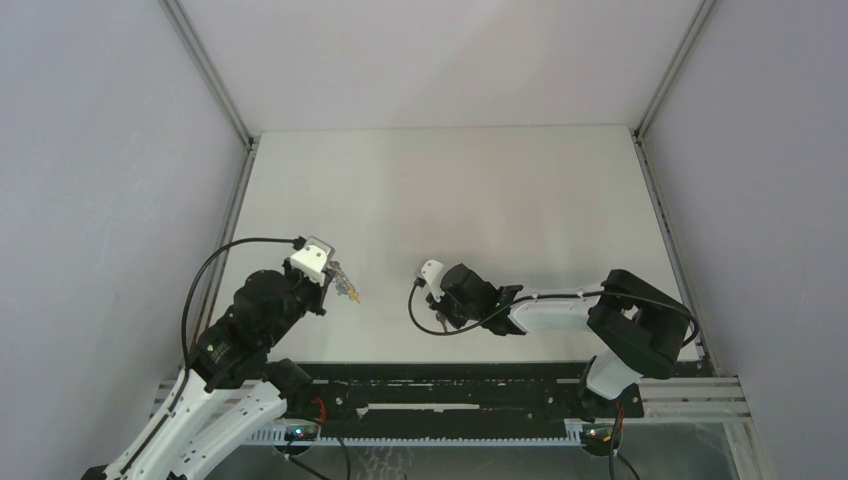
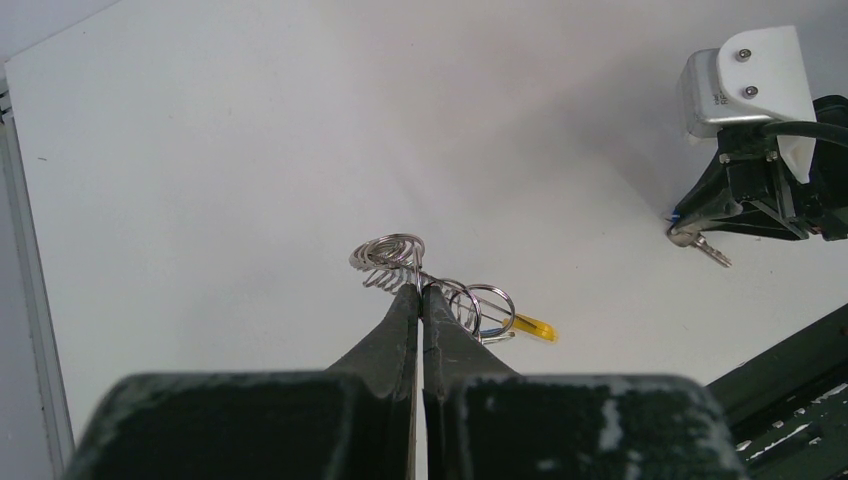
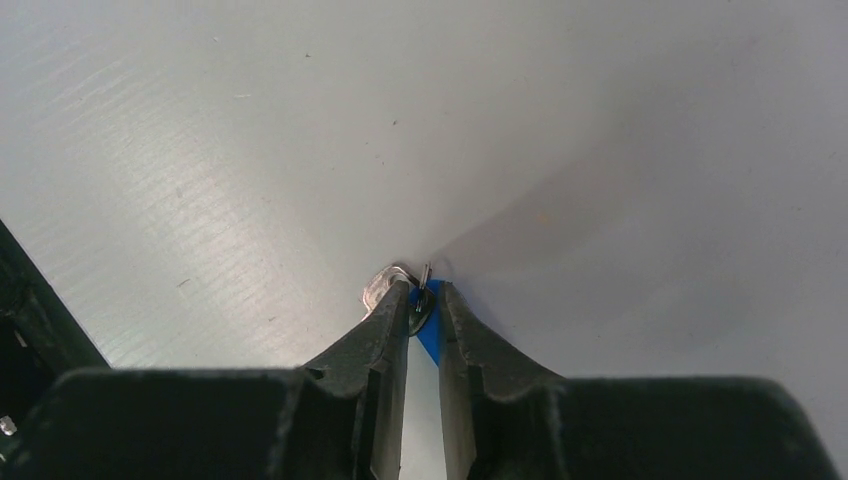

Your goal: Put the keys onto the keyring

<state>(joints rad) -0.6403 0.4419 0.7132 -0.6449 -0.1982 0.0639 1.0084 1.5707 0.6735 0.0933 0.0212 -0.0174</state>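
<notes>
On the left, the left pincer (image 2: 420, 292) is clamped shut on the keyring (image 2: 395, 255), whose coils stretch crosswise past its tips with the yellow section toward the right arm. Bare desk (image 1: 500, 200) separates the arms. On the right, low at the desk, the right pincer (image 3: 425, 300) is closed on a key (image 3: 383, 290), blue head between the fingers. The key must travel left, and there is open room on every side.

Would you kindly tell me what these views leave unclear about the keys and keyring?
Right wrist view: the right gripper covers most of the key; whether one or several is hidden.
Top view: the keyring is too small to make out its coils.
Left wrist view: the left gripper hides the keyring's middle.
</notes>
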